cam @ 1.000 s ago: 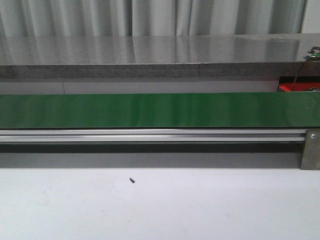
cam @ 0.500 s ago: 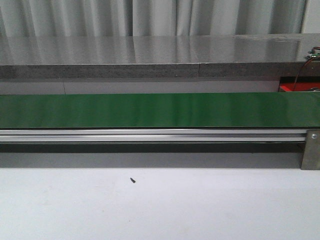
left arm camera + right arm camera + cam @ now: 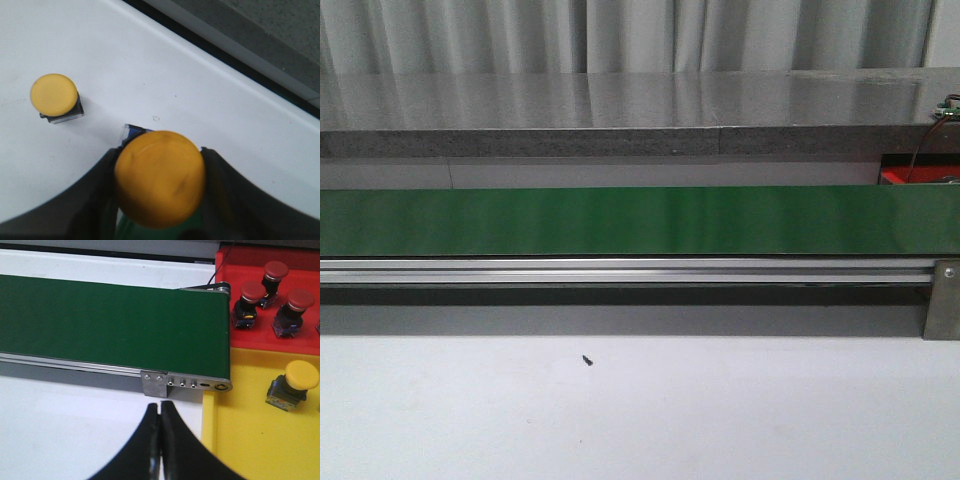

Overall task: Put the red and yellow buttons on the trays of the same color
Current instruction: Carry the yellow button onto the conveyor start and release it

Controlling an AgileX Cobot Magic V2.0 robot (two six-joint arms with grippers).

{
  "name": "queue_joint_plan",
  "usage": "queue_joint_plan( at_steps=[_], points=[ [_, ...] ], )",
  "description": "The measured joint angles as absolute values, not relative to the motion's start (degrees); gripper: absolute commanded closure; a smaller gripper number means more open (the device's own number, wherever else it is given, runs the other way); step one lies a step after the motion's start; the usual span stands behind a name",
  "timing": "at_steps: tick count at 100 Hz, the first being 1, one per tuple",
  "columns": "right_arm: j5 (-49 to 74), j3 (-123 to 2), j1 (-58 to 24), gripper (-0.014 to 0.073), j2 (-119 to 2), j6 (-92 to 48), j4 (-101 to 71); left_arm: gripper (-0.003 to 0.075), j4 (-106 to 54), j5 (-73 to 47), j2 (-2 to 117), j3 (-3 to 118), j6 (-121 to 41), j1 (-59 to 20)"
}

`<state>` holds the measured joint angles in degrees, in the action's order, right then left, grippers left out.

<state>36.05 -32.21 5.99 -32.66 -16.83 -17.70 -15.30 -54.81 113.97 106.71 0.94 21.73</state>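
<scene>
In the left wrist view my left gripper (image 3: pixel 159 165) is shut on a yellow button (image 3: pixel 160 177), its black fingers (image 3: pixel 227 190) pressed on both sides of the cap. A second yellow button (image 3: pixel 54 95) stands upright on the white table beyond it. In the right wrist view my right gripper (image 3: pixel 160 412) is shut on nothing, above the white table near the belt's end. The red tray (image 3: pixel 260 337) holds at least four red buttons (image 3: pixel 252 292). The yellow tray (image 3: pixel 250 440) holds one yellow button (image 3: pixel 295 382). Neither gripper shows in the front view.
The green conveyor belt (image 3: pixel 640 222) runs across the front view on an aluminium rail (image 3: pixel 620 270), with a metal bracket (image 3: pixel 940 300) at its right end. A small dark speck (image 3: pixel 587 360) lies on the white table. A grey counter (image 3: pixel 620 110) stands behind.
The front view has shifted very slightly; the speck sits a touch further right. Nothing else in it has moved.
</scene>
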Motion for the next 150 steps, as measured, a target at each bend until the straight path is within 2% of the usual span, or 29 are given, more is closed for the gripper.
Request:
queue_joint_plan(
  at_steps=[43, 67, 74, 91, 98, 120, 150],
  points=[
    [36.1, -32.2, 6.0, 0.0614, -32.7, -16.8, -17.7, 0.0561, -15.2, -48.0, 99.5, 82.8, -2.1, 15.0],
    [36.1, -32.2, 6.0, 0.0614, -32.7, -16.8, -17.7, 0.0556, -15.3, -46.8, 98.6, 76.7, -2.4, 14.4],
    [36.1, -32.2, 6.0, 0.0614, -32.7, -16.8, -17.7, 0.0512, -15.3, -46.3, 98.6, 76.7, -2.7, 14.4],
    [36.1, -32.2, 6.0, 0.0614, -32.7, -16.8, -17.7, 0.0259, -15.2, -45.4, 98.6, 76.7, -4.1, 14.4],
    [36.1, -32.2, 6.0, 0.0614, -32.7, -16.8, -17.7, 0.0203, -15.2, -45.2, 98.6, 76.7, -4.4, 14.4],
    [36.1, -32.2, 6.0, 0.0614, -32.7, -16.8, -17.7, 0.0197, -15.7, -45.6, 98.3, 76.9, -4.5, 14.4],
    [36.1, -32.2, 6.0, 0.0614, -32.7, -16.8, -17.7, 0.0197, -17.1, -42.5, 90.9, 77.1, -4.5, 16.5]
  ],
)
